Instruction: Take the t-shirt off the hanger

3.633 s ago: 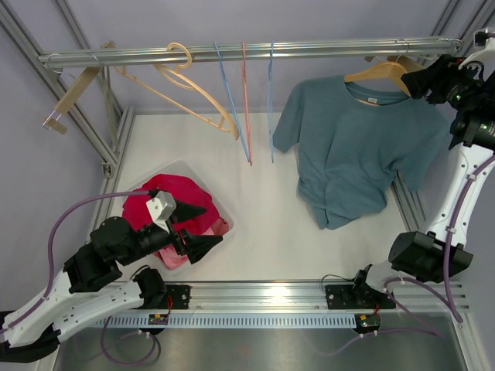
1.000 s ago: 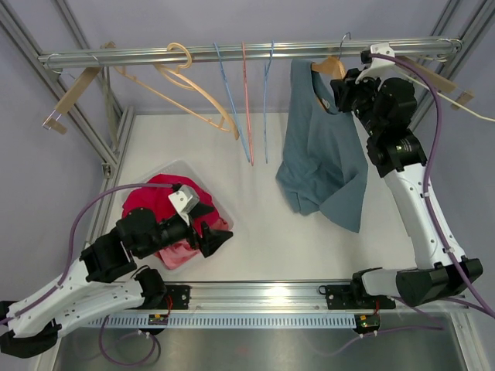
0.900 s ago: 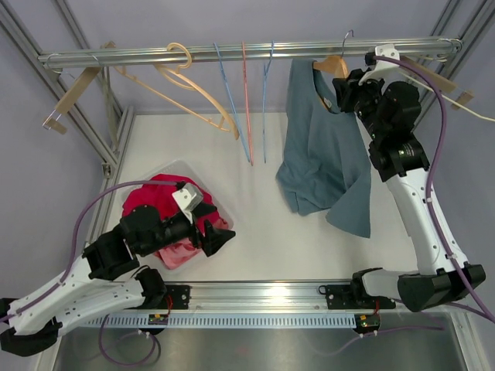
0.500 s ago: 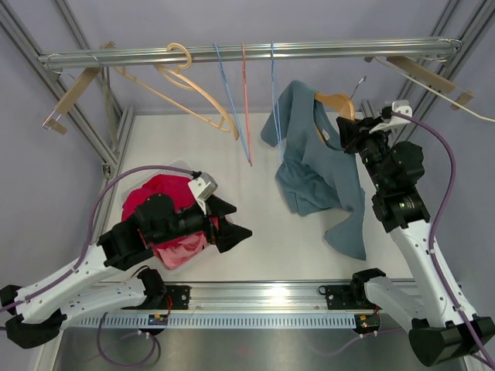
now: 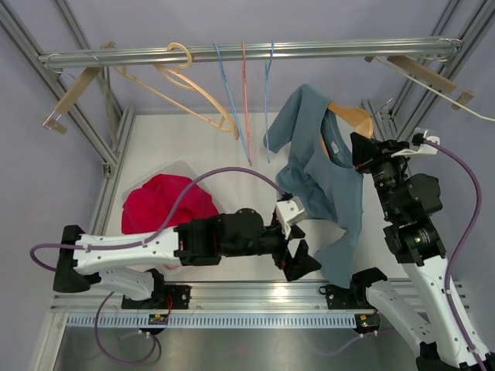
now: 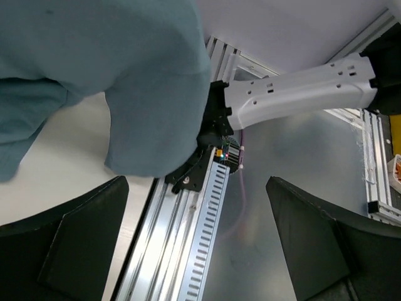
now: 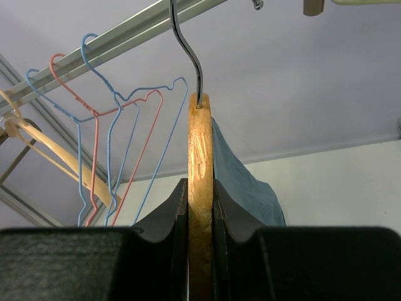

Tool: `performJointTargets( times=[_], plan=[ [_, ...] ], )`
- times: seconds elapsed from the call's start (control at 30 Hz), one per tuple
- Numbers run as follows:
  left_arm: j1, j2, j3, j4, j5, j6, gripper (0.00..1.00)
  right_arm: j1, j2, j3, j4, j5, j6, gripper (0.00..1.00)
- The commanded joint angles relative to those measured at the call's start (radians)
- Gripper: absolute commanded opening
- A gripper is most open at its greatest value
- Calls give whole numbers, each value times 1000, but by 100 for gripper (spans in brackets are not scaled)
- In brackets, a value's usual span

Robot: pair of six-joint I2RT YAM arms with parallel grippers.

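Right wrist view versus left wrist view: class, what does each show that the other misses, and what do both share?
Only the right wrist view shows the hanger clamped in the right gripper, its hook and the rail. Only the left wrist view shows the open left gripper and the right arm. Both show the blue t-shirt and the table.

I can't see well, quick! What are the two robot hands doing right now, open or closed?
Left gripper: open, holding nothing.
Right gripper: closed on the wooden hanger with the shirt on it.
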Motion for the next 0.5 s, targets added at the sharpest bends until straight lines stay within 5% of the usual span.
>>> performJointTargets(
  times=[0.0,0.47],
  plan=[
    [-22,121,121,117,-85,30,99,10,-30,94,31,81,63,0],
    [-69,408,397,115,-218,37,99,10,-99,175,-97,-22,85,0]
  ],
)
